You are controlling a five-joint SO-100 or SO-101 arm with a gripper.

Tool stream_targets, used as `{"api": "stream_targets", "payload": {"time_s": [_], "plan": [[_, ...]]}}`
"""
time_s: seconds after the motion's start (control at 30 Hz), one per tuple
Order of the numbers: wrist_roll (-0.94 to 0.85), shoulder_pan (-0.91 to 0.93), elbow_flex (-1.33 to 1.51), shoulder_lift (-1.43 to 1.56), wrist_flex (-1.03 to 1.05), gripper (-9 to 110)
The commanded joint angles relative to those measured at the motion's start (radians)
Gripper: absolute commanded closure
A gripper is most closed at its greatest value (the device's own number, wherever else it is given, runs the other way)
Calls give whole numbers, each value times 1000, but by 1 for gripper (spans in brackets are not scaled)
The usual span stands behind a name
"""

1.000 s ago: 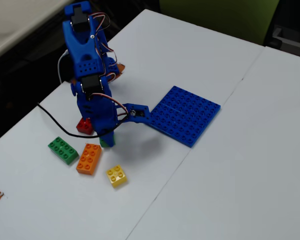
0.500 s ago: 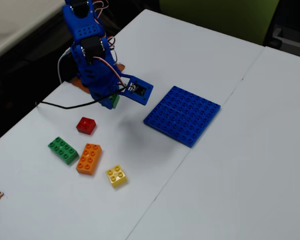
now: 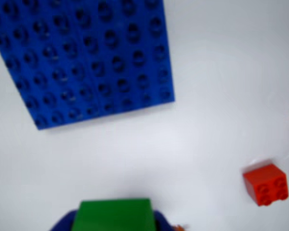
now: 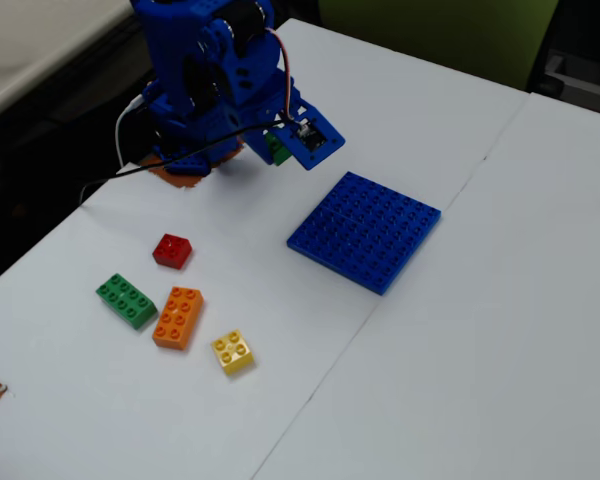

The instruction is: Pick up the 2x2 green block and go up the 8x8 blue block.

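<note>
Claw (image 4: 277, 148) is clamped on the 2x2 green block (image 4: 278, 150), held clear of the bench (image 4: 460, 330). In the wrist view the block fills the bottom edge at 6 o'clock, with the 8x8 blue block (image 3: 86, 57) up at 11. In the fixed view the blue plate (image 4: 365, 230) lies toward 4 o'clock from the claw, apart from it. My read: lifted high so the brick clears the plate's studs on the carry over. Red brick (image 4: 171, 250), long green brick (image 4: 126, 300), orange brick (image 4: 178, 317) and yellow brick (image 4: 233, 351) sit well apart toward 7 o'clock, out of the path.
</note>
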Motion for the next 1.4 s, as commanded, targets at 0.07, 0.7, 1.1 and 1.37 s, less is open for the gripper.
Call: {"api": "stream_targets", "payload": {"time_s": [0.07, 0.7, 1.1, 1.37], "plan": [[49, -78, -207, 9, 34, 101], [-166, -74, -844, -568, 35, 101], [-133, -81, -831, -611, 43, 101], [-124, -92, -842, -637, 43, 101]]}}
